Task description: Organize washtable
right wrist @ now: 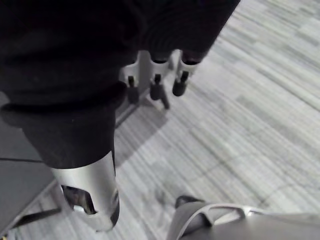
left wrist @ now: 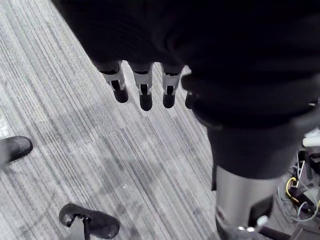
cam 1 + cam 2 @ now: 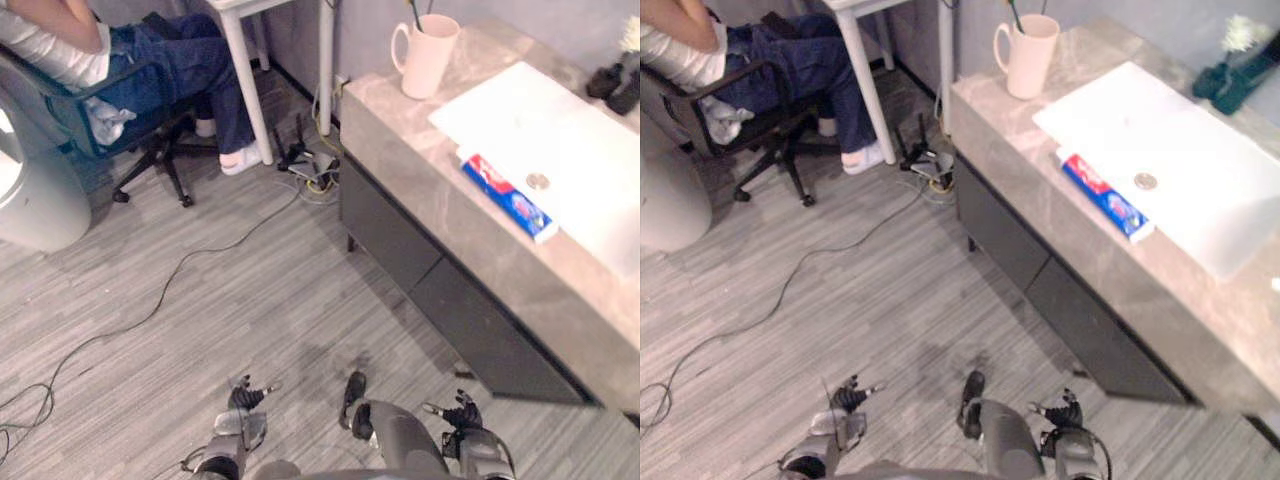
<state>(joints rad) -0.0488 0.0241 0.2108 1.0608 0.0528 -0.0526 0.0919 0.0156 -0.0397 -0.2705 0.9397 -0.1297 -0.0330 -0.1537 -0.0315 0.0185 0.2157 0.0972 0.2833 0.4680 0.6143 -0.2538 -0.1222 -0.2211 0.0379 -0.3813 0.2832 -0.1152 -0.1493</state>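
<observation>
The stone washtable [image 3: 405, 150] runs along the right, with dark drawer fronts [image 3: 400, 240] below. On it a white basin [image 3: 560, 130] has a red-and-blue toothpaste box [image 3: 508, 197] just outside its near edge, close to the drain [image 3: 538, 181]. A pale pink mug [image 3: 427, 55] with a stem-like thing in it stands at the counter's far end. My left hand [image 3: 240, 402] and right hand [image 3: 465, 415] hang low over the floor, well short of the washtable. Their fingers [image 2: 145, 92] [image 1: 157, 85] are straight and hold nothing.
A person sits on an office chair [image 3: 150, 120] at the upper left beside white table legs [image 3: 245, 80]. Cables and a power strip [image 3: 310, 165] lie on the floor near the washtable's end. A dark vase [image 3: 1235, 80] stands at the counter's back right.
</observation>
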